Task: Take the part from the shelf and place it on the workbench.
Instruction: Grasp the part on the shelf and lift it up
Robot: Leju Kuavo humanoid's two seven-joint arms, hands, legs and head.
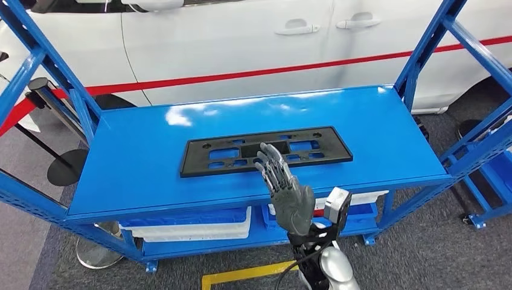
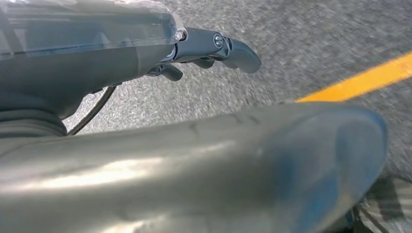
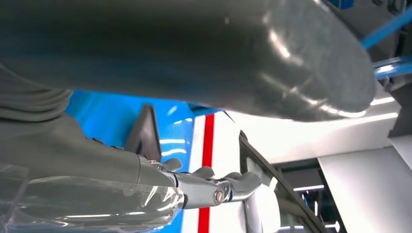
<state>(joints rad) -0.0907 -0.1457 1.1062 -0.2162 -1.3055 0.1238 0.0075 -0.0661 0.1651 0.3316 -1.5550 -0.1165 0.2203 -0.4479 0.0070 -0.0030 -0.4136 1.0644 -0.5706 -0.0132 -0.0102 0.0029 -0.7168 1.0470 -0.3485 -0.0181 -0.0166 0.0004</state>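
Note:
A flat black plastic part (image 1: 265,150) with several rectangular cutouts lies lengthwise on the blue shelf top (image 1: 151,163). My right hand (image 1: 284,184) reaches up from below, fingers straight and spread, its tips over the part's near edge at the middle. It holds nothing. In the right wrist view the right hand (image 3: 145,179) stretches out flat toward the part's dark edge (image 3: 145,131). My left hand (image 2: 204,51) hangs over grey floor, its fingers loosely extended with nothing in them.
The blue rack has slanted uprights (image 1: 422,48) at both ends and white bins (image 1: 193,226) on the lower level. A white car with a red barrier belt in front stands behind it. Yellow tape (image 1: 247,275) marks the grey floor.

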